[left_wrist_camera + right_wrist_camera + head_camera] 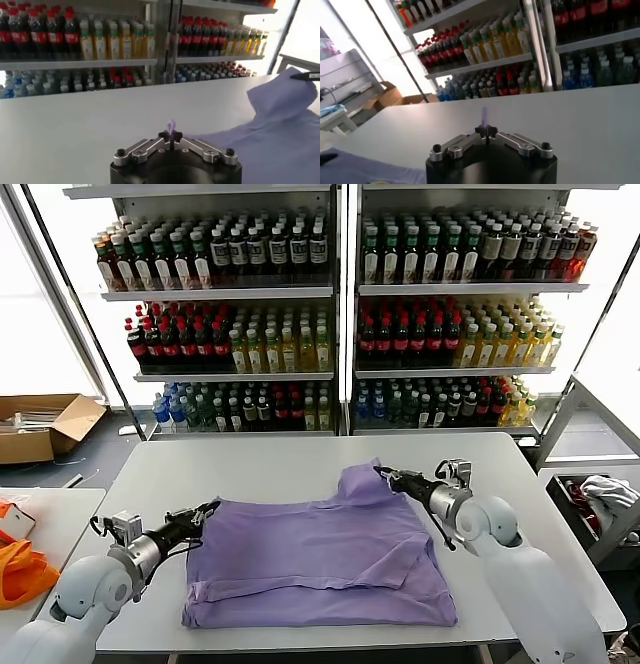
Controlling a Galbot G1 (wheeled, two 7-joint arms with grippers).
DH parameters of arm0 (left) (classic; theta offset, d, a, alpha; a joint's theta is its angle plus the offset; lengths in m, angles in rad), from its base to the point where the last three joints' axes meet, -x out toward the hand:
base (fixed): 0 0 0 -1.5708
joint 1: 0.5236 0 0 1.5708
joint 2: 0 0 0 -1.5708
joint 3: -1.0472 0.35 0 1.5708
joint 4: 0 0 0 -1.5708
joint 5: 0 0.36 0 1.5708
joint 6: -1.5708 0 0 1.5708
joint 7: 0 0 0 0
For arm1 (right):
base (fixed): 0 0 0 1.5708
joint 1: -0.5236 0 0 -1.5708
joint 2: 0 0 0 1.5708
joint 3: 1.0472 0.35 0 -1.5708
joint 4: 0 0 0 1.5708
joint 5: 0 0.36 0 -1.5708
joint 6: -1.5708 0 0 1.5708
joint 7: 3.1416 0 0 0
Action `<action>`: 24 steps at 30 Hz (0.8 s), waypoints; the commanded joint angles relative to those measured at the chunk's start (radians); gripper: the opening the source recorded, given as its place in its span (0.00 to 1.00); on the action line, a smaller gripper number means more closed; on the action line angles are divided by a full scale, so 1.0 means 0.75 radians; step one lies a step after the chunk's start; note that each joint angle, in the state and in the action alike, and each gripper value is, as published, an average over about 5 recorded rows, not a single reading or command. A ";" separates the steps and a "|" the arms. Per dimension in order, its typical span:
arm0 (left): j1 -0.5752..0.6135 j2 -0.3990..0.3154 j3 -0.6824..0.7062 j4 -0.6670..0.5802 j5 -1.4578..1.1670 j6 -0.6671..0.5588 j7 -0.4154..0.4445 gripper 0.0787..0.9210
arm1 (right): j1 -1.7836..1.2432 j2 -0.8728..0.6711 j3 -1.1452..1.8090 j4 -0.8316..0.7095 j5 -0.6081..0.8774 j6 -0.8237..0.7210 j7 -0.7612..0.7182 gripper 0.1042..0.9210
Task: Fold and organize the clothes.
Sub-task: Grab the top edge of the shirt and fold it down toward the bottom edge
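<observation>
A lavender T-shirt (320, 559) is lying spread across the near half of a white table (250, 469), its bottom hem running along the table's front edge. Its far right corner (362, 481) is standing up in a peak, lifted off the tabletop.

The right gripper (383, 474) is holding that raised corner, its fingers pressed together on the cloth; in the right wrist view a small tuft of purple fabric (484, 116) is sticking up from between the closed fingertips. The left gripper (207, 510) is raised above the table at the shirt's far left corner, pinching the edge there, and the left wrist view is showing a scrap of cloth (171, 125) caught between its closed fingers, with the peaked corner (282, 92) visible farther off.

An orange bag (22, 572) is resting on a side table to the left. A cardboard box (45, 424) is sitting on the floor beyond it. Shelves of bottles (340, 314) are filling the background behind the table
</observation>
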 commanded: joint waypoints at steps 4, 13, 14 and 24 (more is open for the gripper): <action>0.375 0.060 -0.200 -0.413 -0.025 0.072 -0.077 0.02 | -0.528 -0.153 0.399 0.474 0.130 -0.005 0.006 0.00; 0.562 0.100 -0.283 -0.429 0.001 0.056 -0.066 0.02 | -0.902 -0.160 0.610 0.628 0.141 -0.001 -0.013 0.00; 0.575 0.099 -0.287 -0.421 0.009 0.052 -0.060 0.02 | -0.944 -0.160 0.627 0.640 0.139 0.000 -0.017 0.00; 0.610 0.080 -0.257 -0.282 0.088 0.015 -0.006 0.02 | -1.231 -0.107 0.672 0.720 0.031 0.028 -0.047 0.00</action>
